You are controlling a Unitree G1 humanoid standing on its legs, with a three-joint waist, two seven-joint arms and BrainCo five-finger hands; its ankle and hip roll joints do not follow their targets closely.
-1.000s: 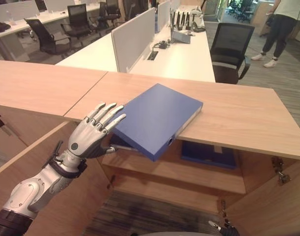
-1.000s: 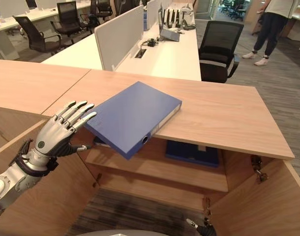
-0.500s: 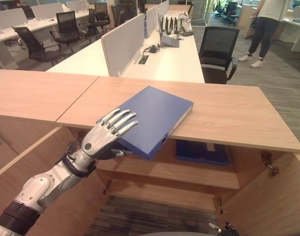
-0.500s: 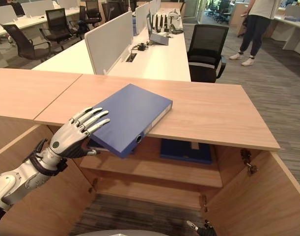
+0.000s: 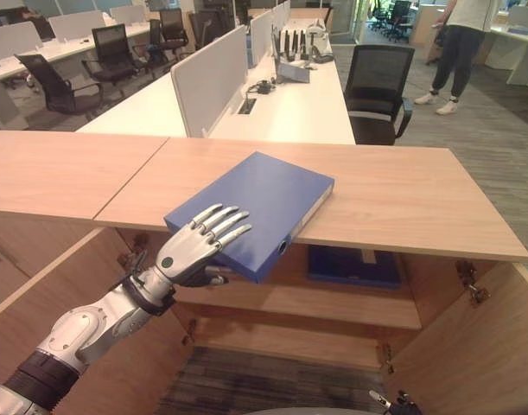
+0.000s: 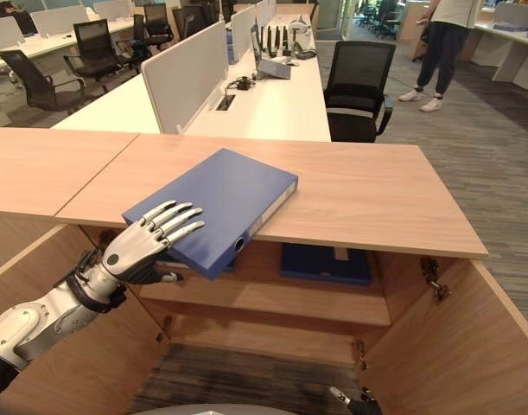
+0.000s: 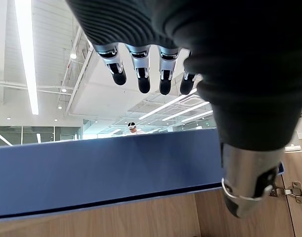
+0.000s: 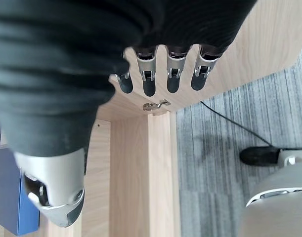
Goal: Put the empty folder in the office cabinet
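The blue folder (image 5: 255, 207) is lying flat on the wooden top of the office cabinet (image 5: 402, 194), skewed, with its near corner jutting out past the front edge over the open compartment. The left hand (image 5: 199, 246) is reaching over that overhanging corner, fingers (image 5: 227, 226) straight and spread above the cover, thumb below the folder's edge (the left wrist view is showing a gap between the fingers and the cover, so I judge nothing is clamped yet). The right hand (image 8: 155, 74) is hanging low beside the open cabinet door, fingers relaxed and apart, holding nothing.

Risks from here, as I judge them:

- A shallow corner grip is the main worry. If the hand is closing on only the corner, the folder's weight could be twisting it out of the fingers as it leaves the top, and it would be dropping to the floor.
- Pulling it off the edge without a firm hold could be tipping it forward, since part of it is already unsupported.
- The shelf (image 5: 333, 303) inside is sitting just under the top, so a tilted folder may be catching on the front edge or on the shelf lip.
- Another blue folder (image 5: 354, 266) is already lying on that shelf, to the right, so the incoming one needs the free space beside it.
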